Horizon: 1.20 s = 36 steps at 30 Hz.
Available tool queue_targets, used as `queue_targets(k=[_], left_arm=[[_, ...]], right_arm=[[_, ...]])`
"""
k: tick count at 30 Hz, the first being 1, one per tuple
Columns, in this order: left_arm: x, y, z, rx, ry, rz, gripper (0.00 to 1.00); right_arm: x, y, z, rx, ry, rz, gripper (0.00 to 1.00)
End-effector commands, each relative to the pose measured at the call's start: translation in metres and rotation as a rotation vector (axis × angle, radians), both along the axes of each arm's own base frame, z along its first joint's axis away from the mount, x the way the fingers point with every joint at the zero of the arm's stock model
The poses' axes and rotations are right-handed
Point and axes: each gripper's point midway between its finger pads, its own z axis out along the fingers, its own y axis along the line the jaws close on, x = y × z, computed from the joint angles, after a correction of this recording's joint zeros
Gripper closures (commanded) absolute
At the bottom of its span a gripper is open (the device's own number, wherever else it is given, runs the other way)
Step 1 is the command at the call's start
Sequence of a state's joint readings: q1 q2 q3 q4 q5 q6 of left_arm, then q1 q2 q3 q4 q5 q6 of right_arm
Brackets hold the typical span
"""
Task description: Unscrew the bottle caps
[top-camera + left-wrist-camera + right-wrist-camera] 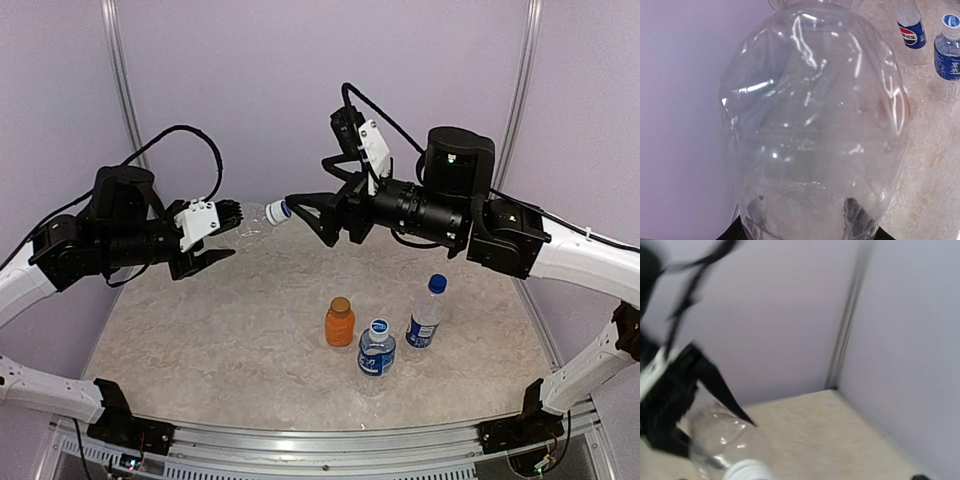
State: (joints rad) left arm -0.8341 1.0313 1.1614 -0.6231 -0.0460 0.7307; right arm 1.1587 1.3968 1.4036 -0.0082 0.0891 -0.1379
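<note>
My left gripper point(228, 215) is shut on the clear unlabelled bottle point(252, 216) and holds it level above the table. The bottle's white cap point(279, 211) with a blue top points right. My right gripper point(308, 220) stands open just right of that cap, apart from it. In the left wrist view the clear bottle point(810, 125) fills the frame, and dark fingers point(857, 217) show through its base. In the right wrist view the clear bottle point(722, 440) and its cap point(747, 471) sit at the lower left, blurred; my own right fingers barely show there.
Three bottles stand mid-table: an orange juice bottle point(340, 326) with a golden-brown cap point(340, 304), a blue-labelled bottle point(377, 352) with a blue-and-white cap point(379, 327), and another point(424, 325) with a plain blue cap point(437, 284). Lilac walls point(300, 80) close the back.
</note>
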Motion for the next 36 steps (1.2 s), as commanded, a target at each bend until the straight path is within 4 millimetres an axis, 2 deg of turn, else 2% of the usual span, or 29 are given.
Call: queue_targets(k=[1, 3, 7, 13, 19, 23, 27, 30, 32, 34, 36], left_arm=[[0.03, 0.005, 0.043, -0.06, -0.216, 0.122, 0.49], [0.029, 0.004, 0.04, -0.044, -0.219, 0.108, 0.49], [0.024, 0.001, 0.034, -0.026, -0.207, 0.077, 0.49], [0.023, 0.0, 0.03, -0.017, -0.2, 0.072, 0.49], [0.022, 0.0, 0.028, -0.015, -0.192, 0.067, 0.49], [0.022, 0.0, 0.027, -0.014, -0.191, 0.067, 0.49], [0.022, 0.0, 0.028, -0.02, -0.191, 0.066, 0.5], [0.02, 0.0, 0.029, -0.027, -0.177, 0.068, 0.5], [0.015, -0.001, 0.026, -0.035, -0.139, 0.051, 0.51], [0.0, -0.004, 0.021, -0.037, -0.069, -0.008, 0.51], [-0.029, -0.006, 0.01, -0.025, 0.041, -0.124, 0.52]], right_arm=[[0.029, 0.001, -0.022, 0.207, 0.54, -0.091, 0.12], [0.03, 0.002, -0.023, 0.253, 0.609, -0.065, 0.17], [0.021, 0.016, -0.003, 0.283, 0.591, 0.04, 0.21], [0.023, 0.04, -0.012, 0.216, 0.608, 0.077, 0.33], [0.029, 0.038, -0.015, 0.217, 0.618, 0.057, 0.61], [0.028, 0.04, -0.019, 0.207, 0.631, 0.067, 0.72], [0.024, 0.044, -0.026, 0.172, 0.636, 0.087, 0.98], [0.017, 0.05, -0.031, 0.091, 0.605, 0.131, 1.0], [0.005, 0.055, -0.039, -0.007, 0.538, 0.203, 1.0], [-0.007, 0.057, -0.049, -0.113, 0.422, 0.241, 1.0], [-0.032, 0.061, -0.06, -0.243, 0.246, 0.307, 1.0]])
